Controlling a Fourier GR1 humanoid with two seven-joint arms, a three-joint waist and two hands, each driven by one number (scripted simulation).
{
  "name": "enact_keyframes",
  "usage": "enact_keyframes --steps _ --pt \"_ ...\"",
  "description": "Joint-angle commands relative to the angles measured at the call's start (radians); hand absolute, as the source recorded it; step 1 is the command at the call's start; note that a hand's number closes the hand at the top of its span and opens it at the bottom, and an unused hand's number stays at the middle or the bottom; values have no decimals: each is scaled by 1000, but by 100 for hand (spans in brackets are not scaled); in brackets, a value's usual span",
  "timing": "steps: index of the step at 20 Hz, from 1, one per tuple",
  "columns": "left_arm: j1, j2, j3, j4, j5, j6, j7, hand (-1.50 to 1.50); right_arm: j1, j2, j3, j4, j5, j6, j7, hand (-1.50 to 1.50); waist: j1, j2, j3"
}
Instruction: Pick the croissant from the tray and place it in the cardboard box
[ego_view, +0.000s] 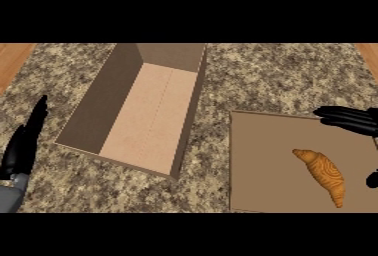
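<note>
flanking croissant (322, 175): open right hand (348, 120)

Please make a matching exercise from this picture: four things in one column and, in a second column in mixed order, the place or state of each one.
Things:
1. croissant
2. cardboard box
3. left hand
4. right hand

Places or states:
A. at the view's left edge, fingers straight, resting
B. lying on the brown tray
C. above the tray's far right corner, fingers pointing left
D. open, nothing inside, left of the tray

Right pairs: 1-B, 2-D, 3-A, 4-C
</note>
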Motion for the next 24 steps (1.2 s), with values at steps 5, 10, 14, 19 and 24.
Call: enact_keyframes --steps 5,10,14,19,24 --pt "-24 -16 -2 27 -24 -17 7 0 -183 -2 161 98 329 2 -136 -150 3 -3 -6" --pt "-39 -23 26 31 -37 -12 30 0 -242 92 246 138 500 -25 -65 -150 -18 -9 -6" --pt "4 -38 36 13 -50 -11 30 0 -251 161 277 181 578 -25 -32 -150 -25 -13 -6" --pt "55 -31 93 11 -63 -54 -3 0 -229 200 229 206 676 -71 -14 -150 -38 -16 -6" --pt "13 -56 93 -15 -110 -60 61 0 -232 224 207 199 725 -21 -41 -150 -43 -16 -6"
